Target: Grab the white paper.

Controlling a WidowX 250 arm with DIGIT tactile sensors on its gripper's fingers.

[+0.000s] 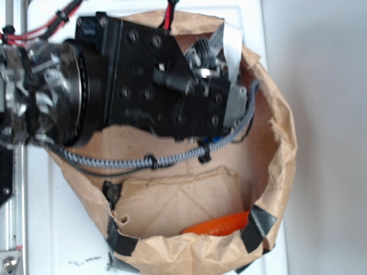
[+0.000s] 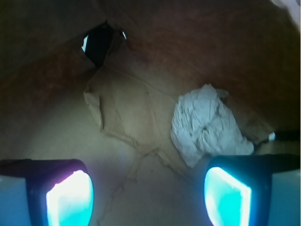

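- Paper, white and crumpled (image 2: 206, 126), lies on the creased brown floor inside the paper bag (image 2: 141, 108), toward the right of the wrist view, just ahead of the right-hand finger pad.
- Tool (image 2: 149, 197) hangs above the bag floor with its jaws spread wide; nothing sits between the two glowing pads (image 2: 70, 200), and neither pad touches the ball.
- Bag, seen from the exterior view (image 1: 275, 166), stands open on the white worktop (image 1: 74, 240), its rim crinkled and patched with black tape (image 1: 259, 224).
- Robot's black wrist housing (image 1: 155, 80) reaches down into the bag mouth, hiding the ball from that view.
- Braided grey cable (image 1: 137, 162) runs along below the housing.
- Orange object (image 1: 221, 224) lies against the near inside wall of the bag; what it is cannot be told.
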